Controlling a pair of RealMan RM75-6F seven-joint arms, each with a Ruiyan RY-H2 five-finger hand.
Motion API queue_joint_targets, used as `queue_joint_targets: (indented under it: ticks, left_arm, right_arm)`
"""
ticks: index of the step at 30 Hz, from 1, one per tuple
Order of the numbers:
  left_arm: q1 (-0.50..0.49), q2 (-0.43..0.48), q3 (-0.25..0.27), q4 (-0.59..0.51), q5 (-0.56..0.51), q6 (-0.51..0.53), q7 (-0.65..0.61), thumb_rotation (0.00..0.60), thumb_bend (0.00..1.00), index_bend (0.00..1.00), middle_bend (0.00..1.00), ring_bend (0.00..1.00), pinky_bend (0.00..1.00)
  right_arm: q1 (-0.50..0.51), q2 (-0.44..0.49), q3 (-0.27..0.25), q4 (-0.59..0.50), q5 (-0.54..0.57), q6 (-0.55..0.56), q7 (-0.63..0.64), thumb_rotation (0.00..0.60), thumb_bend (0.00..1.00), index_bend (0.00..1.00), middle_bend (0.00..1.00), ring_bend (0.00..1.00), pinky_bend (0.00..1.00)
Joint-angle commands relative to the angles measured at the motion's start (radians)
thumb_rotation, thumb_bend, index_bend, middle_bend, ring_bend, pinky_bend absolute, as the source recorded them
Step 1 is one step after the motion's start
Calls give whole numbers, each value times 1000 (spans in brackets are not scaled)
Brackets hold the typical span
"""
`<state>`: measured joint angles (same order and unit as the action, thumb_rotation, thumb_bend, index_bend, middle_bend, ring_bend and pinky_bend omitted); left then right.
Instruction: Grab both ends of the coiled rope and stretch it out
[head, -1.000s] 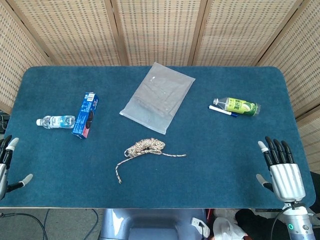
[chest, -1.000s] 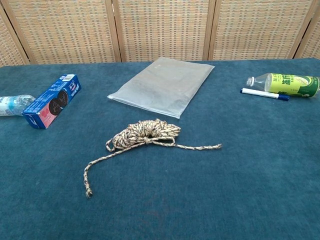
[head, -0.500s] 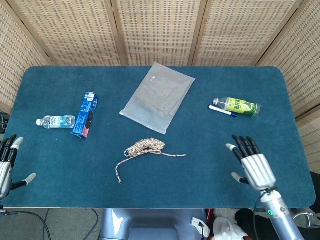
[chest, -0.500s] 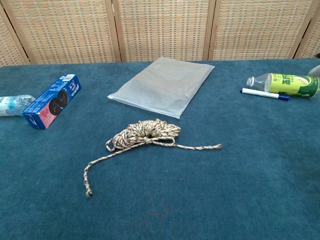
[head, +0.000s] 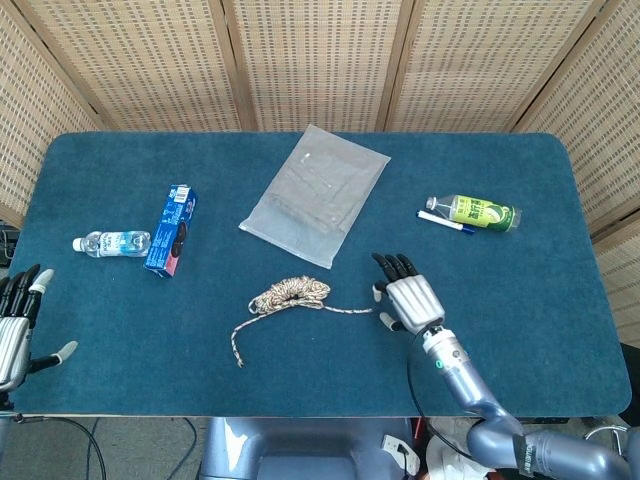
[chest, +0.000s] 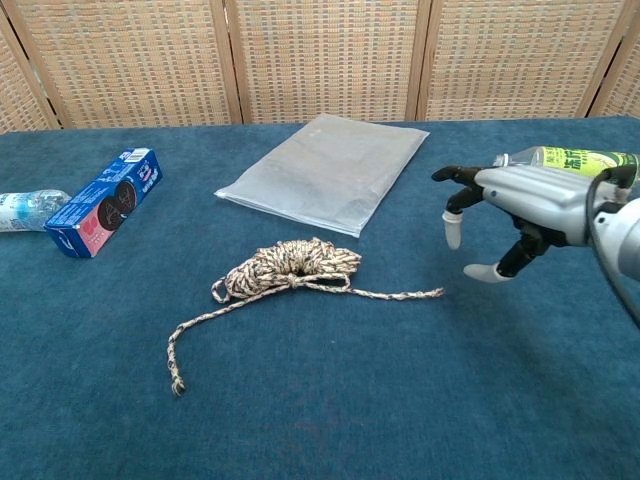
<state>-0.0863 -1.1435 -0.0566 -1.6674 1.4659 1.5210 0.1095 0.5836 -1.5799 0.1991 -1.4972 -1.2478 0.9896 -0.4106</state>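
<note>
The coiled beige rope (head: 290, 293) (chest: 290, 266) lies mid-table on the blue cloth. One loose end (head: 368, 311) (chest: 432, 293) trails right, the other (head: 238, 360) (chest: 177, 386) curls toward the front left. My right hand (head: 407, 298) (chest: 510, 205) hovers open, fingers spread, just right of the right rope end and not touching it. At the table's front left corner my left hand (head: 14, 325) is open, far from the rope; the chest view does not show it.
A clear plastic bag (head: 316, 194) lies behind the rope. A blue cookie box (head: 172, 229) and a water bottle (head: 111, 243) lie at the left. A green bottle (head: 483, 213) and a pen (head: 445, 221) lie at the right.
My right hand has swept from the table's front right corner leftward to just beside the rope's right end. The left hand has barely shifted. The rope has not moved.
</note>
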Motion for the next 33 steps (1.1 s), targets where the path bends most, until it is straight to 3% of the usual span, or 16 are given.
queue_joint_targets:
  ticks: [1, 12, 33]
  left_arm:
    - [-4, -4, 1, 3, 2, -6, 5, 600, 0, 0, 0, 0, 0]
    - [-6, -18, 5, 15, 24, -4, 9, 600, 0, 0, 0, 0, 0]
    - [-8, -30, 7, 18, 31, -8, 28, 600, 0, 0, 0, 0, 0]
  right_arm:
    - [26, -56, 2, 43, 35, -16, -36, 600, 309, 484, 0, 0, 0]
    - [60, -115, -16, 144, 94, -62, -28, 600, 347, 488, 0, 0, 0]
    - [106, -192, -17, 208, 135, -71, -36, 600, 359, 495, 0, 0, 0]
